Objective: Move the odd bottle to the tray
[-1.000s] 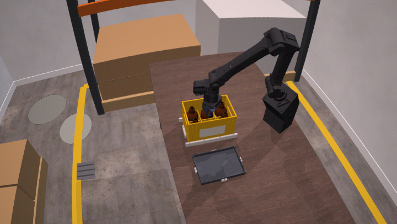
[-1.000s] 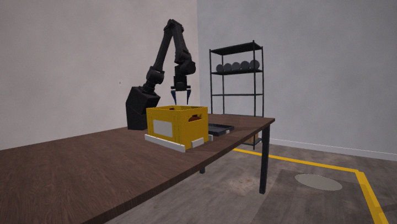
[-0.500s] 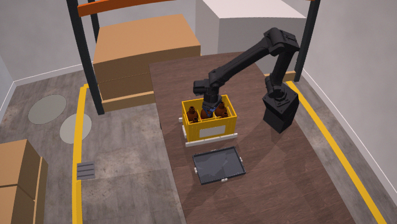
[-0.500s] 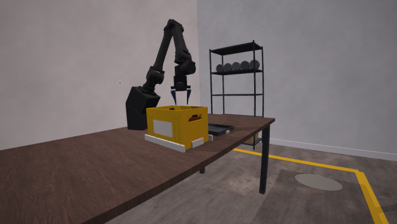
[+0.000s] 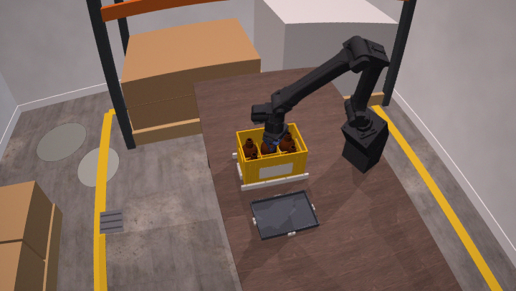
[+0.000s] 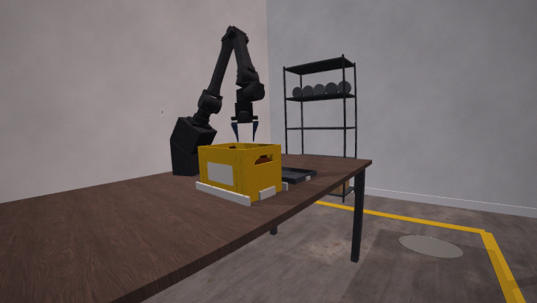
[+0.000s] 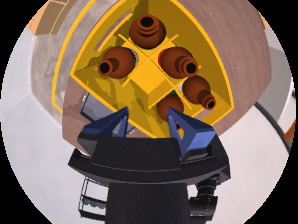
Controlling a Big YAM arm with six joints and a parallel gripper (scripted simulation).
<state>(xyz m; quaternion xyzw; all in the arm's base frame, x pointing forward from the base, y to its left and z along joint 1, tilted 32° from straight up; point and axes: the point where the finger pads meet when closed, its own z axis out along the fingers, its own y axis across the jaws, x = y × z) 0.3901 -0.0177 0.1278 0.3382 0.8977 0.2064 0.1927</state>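
My arm (image 5: 310, 81) (image 6: 244, 60) is positioned with its fingers (image 5: 272, 143) (image 6: 245, 140) pointing down above the yellow crate (image 5: 274, 170) (image 6: 259, 177) (image 7: 225, 95). The fingers stand moderately wide apart and hold nothing; in the exterior view their tips are above the crate's rim.

All five brown bottles are located inside the crate. The wrist view shows one bottle (image 7: 147, 32) at the top, one (image 7: 119, 62) at the left, one (image 7: 176, 61) to the right of centre, one (image 7: 196, 90) further right, and one (image 7: 170, 106) near the right fingertip in that view. Part of this last bottle is hidden. I cannot tell from these views which neck differs in thickness.

The crate stands level on the wooden tabletop (image 5: 361, 223) (image 6: 131, 233), with white strips (image 5: 274, 181) (image 6: 221, 192) along its base. The dark tray (image 5: 285, 215) (image 6: 298, 175) lies flat near the crate, apart from it, and carries no bottle. White clips (image 5: 291, 234) (image 6: 308, 177) are located at the tray's edges.

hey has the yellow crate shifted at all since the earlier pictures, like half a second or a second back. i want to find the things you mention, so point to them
No. The yellow crate (image 5: 275, 171) (image 6: 221, 152) shows no visible shift; in the top view it sits in the same place relative to the tray (image 5: 289, 235).
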